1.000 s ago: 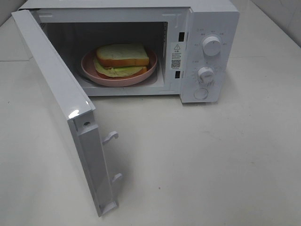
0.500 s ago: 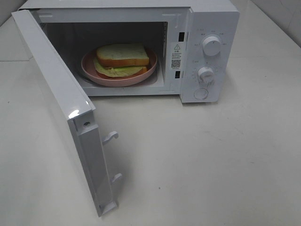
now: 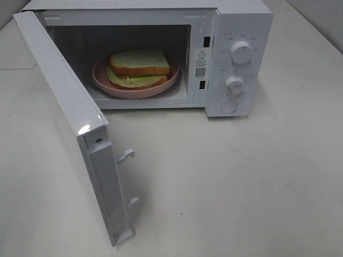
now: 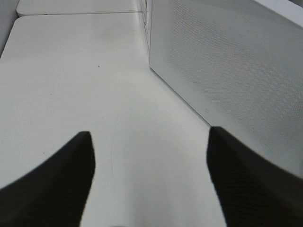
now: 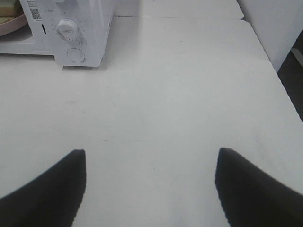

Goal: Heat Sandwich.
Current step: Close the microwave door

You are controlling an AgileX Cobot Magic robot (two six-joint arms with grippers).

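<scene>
White tabletop, open microwave, sandwich inside, left hand spread, right hand spread

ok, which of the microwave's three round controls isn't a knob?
The bottom one, a flat round button; the upper knob and lower knob above it stick out with grip bars.

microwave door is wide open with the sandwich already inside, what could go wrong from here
1. The white microwave door stands swung far out. The left arm's black fingers, apart beside its dotted panel, might push it off-line and shift the whole white microwave oven instead of latching it.
2. The two white latch hooks on the door's edge stick out and could catch a finger.
</scene>
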